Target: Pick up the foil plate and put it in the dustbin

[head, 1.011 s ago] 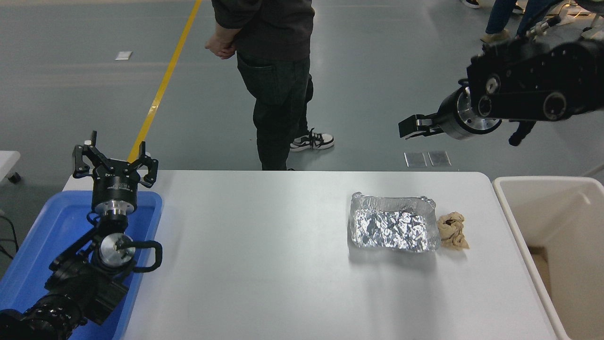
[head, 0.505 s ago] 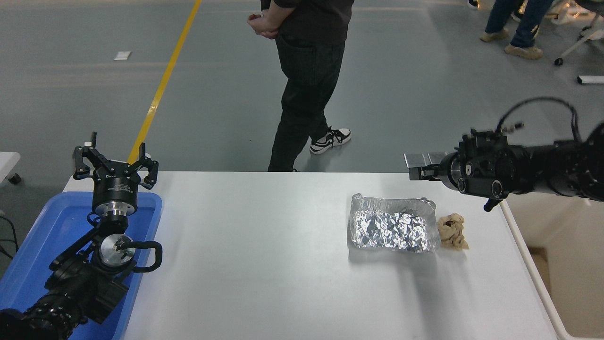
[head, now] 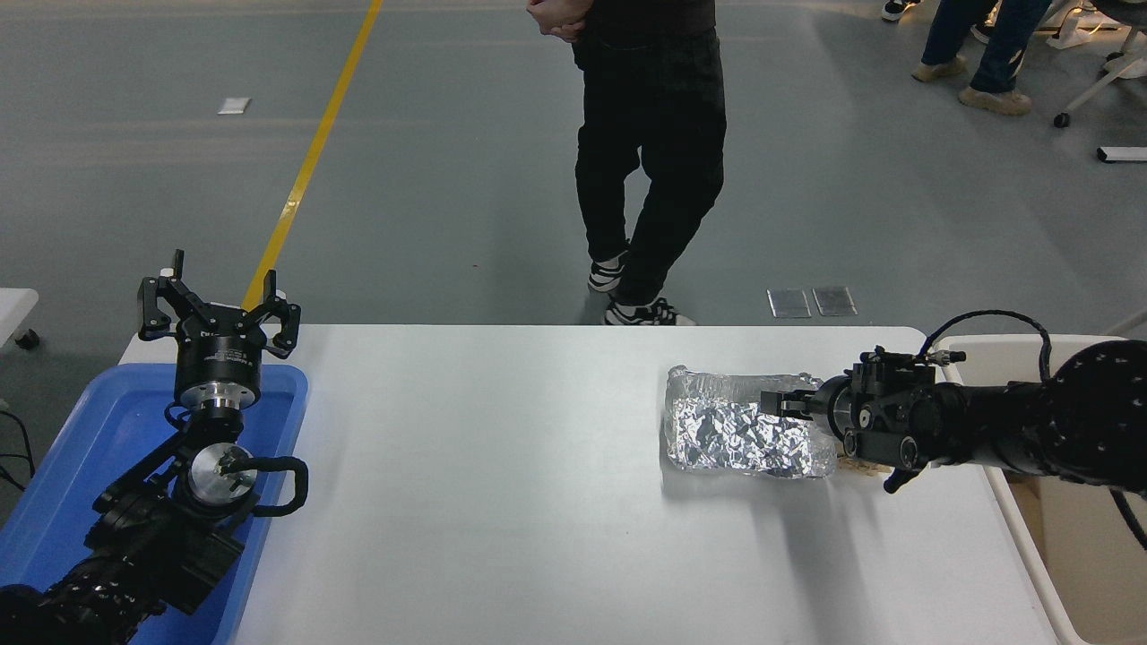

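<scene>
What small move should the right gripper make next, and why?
Probably close on the rim. The right gripper sits low at the right end of the foil plate, which lies flat on the table, not yet lifted; the dustbin waits at the right.

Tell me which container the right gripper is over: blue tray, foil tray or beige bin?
The crinkled silver foil plate. The right gripper sits at its right end, the cream-beige plastic dustbin is behind the arm, and the blue plastic tray lies far left.

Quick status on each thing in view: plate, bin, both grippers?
foil plate: flat on the table, not lifted.
dustbin: at the table's right edge, open-topped.
right gripper: over the plate's right end, grip unclear.
left gripper: open, parked above blue tray.
</scene>
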Robot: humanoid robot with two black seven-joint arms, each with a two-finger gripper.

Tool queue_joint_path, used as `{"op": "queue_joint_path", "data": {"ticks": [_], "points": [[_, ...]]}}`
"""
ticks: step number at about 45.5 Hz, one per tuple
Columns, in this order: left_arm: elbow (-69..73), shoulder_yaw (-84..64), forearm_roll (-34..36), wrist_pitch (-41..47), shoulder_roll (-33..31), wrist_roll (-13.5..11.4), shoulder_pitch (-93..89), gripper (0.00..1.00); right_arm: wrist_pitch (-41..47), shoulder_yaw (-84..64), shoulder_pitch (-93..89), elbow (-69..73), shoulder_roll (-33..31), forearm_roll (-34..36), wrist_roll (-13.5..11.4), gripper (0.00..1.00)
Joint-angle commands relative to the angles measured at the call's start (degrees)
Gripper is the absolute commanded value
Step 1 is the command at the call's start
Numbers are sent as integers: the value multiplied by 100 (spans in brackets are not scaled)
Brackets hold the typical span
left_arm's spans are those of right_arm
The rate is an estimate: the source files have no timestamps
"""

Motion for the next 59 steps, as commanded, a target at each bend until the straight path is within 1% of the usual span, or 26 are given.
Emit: {"op": "queue_joint_path", "data": {"ticks": [1, 14, 15, 18, 22, 25, 26, 27, 28, 29, 45, 48, 52, 59], "points": [[0, -1, -8, 2, 0, 0, 0, 99, -39, 181, -213, -31, 36, -114, 0, 96], [0, -1, 1, -7, 0, 0, 0, 99, -39, 190, -257, -31, 45, -122, 0, 77], [0, 8, 1, 2, 0, 0, 0, 99, -39, 190, -257, -31, 45, -122, 0, 74], [0, -1, 1, 2, 0, 0, 0, 99, -39, 190, -257, -31, 45, -140, 0, 60], [0, -1, 1, -7, 0, 0, 0, 99, -39, 190, -239, -31, 45, -149, -9, 47], [0, -1, 1, 2, 0, 0, 0, 99, -39, 190, -221, -31, 36, -140, -9, 40], [0, -1, 1, 2, 0, 0, 0, 99, -39, 190, -213, -31, 28, -140, -9, 34], [0, -1, -8, 2, 0, 0, 0, 99, -39, 190, -204, -31, 28, -140, 0, 23], [0, -1, 1, 2, 0, 0, 0, 99, -39, 181, -195, -31, 19, -140, 0, 7], [0, -1, 1, 2, 0, 0, 0, 99, -39, 181, -195, -31, 10, -140, 0, 0], [0, -1, 1, 2, 0, 0, 0, 99, 49, 84, 94, 65, -69, -122, 9, 0], [0, -1, 1, 2, 0, 0, 0, 99, 84, 84, 288, 214, -218, -52, 0, 0], [0, -1, 1, -7, 0, 9, 0, 99, 181, 84, 700, 767, -481, -17, 0, 0], [0, -1, 1, 2, 0, 0, 0, 99, 295, -178, 1833, 1927, -1184, 141, 0, 0]]}}
